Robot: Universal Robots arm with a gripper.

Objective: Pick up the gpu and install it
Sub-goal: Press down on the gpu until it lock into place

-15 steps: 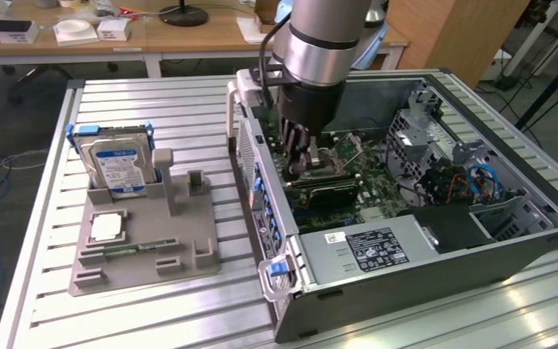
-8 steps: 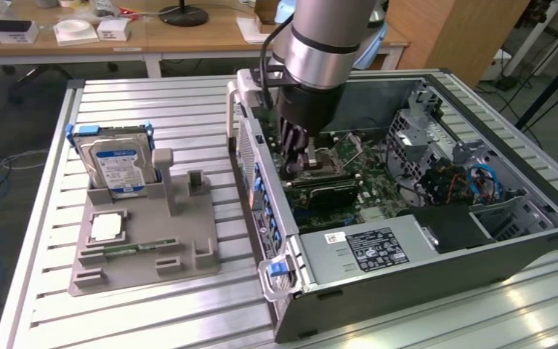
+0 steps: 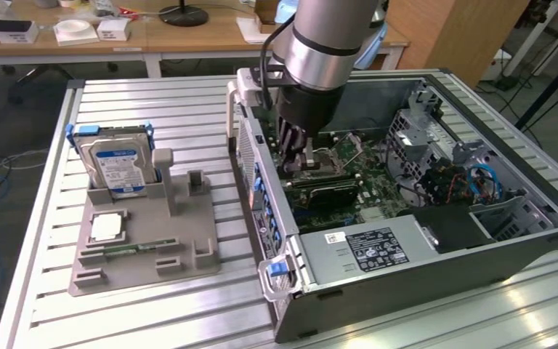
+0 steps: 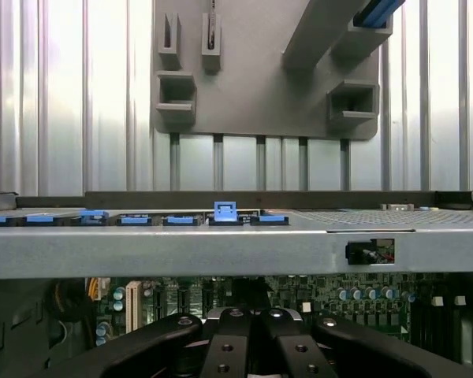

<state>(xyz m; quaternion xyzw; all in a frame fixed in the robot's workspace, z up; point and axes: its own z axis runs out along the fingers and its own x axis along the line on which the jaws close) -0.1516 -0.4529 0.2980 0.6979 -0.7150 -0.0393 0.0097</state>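
At the exterior view's left, a grey holder tray [image 3: 143, 270] lies on the ribbed metal surface [image 3: 41, 182]. A silver hard drive [image 3: 116, 167] with a blue-white label stands upright in the tray. The upright slot just beside the drive is bare.

Next along is the open computer case [image 3: 405, 285], lying on its side. The arm [image 3: 322, 43] comes straight down into the case close to the rear wall, with its wrist vertical. The black claw [image 3: 301, 163] points down at the motherboard. In the wrist view the claw [image 4: 248, 346] has its fingers drawn together, and the case's rear wall [image 4: 221, 248] crosses in front of it.

The claw is closed. Its tips are right at the end of the gpu [image 3: 330, 191], but I cannot tell whether they pinch it. The gpu is a thin dark card set low among the green circuitry. One of its ends points toward the rear wall and its blue latches, and its bracket cannot be made out.

Further right in the case are the grey power supply [image 3: 371, 247] with its label and some blue cables [image 3: 482, 182].
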